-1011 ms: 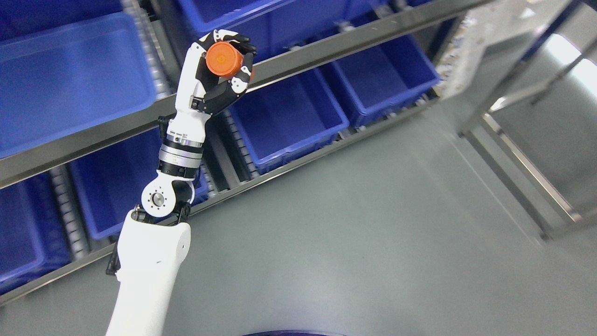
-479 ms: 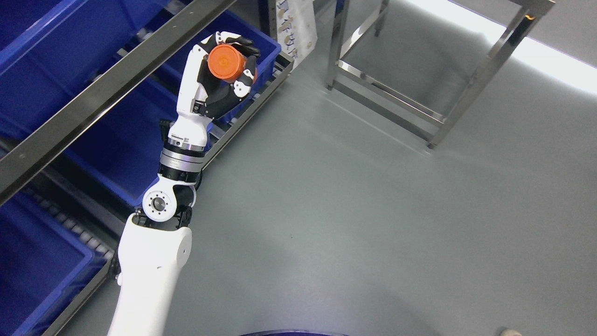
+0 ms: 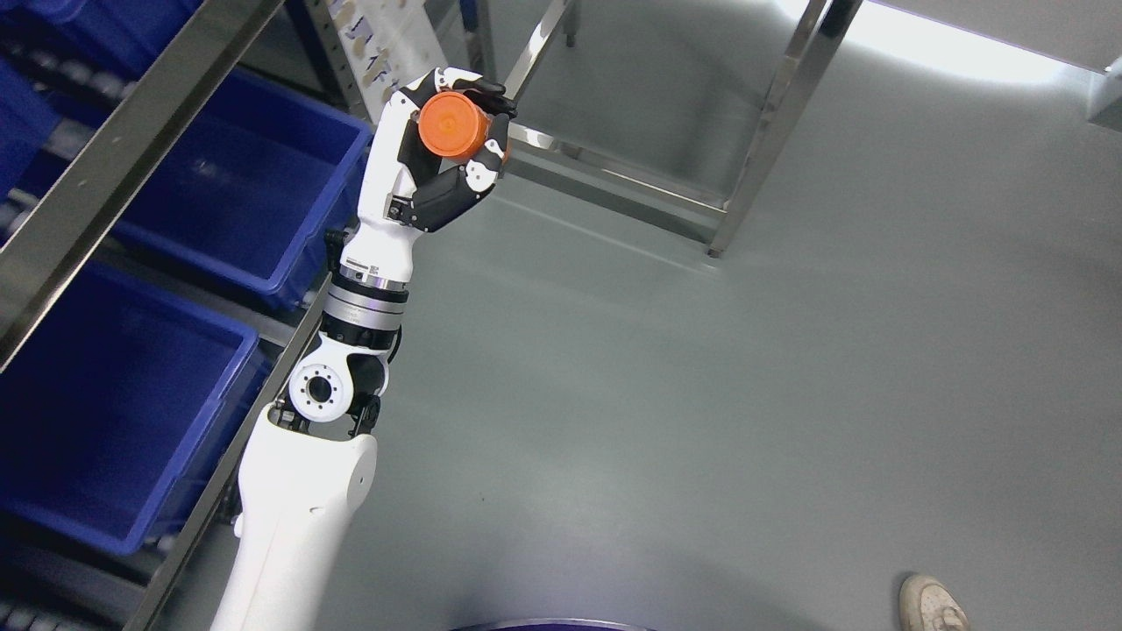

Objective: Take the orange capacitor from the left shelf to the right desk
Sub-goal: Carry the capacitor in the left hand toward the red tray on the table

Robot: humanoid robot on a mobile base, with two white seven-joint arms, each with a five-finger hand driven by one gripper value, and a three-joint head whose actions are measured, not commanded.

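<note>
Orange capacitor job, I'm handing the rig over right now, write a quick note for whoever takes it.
Left hand: shut on the orange capacitor, held up in the air over the grey floor.
Right hand: not in view.
Shelf with blue bins is at the left; a steel frame stands ahead.
Done: capacitor is out of the shelf.
Left: carry it to the desk and set it down.

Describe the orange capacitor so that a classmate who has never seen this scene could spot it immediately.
Follow the white robot arm up from the lower left to the left robot hand. Gripped there is the orange capacitor, a short cylinder, the only orange thing among blue bins and grey floor.
</note>
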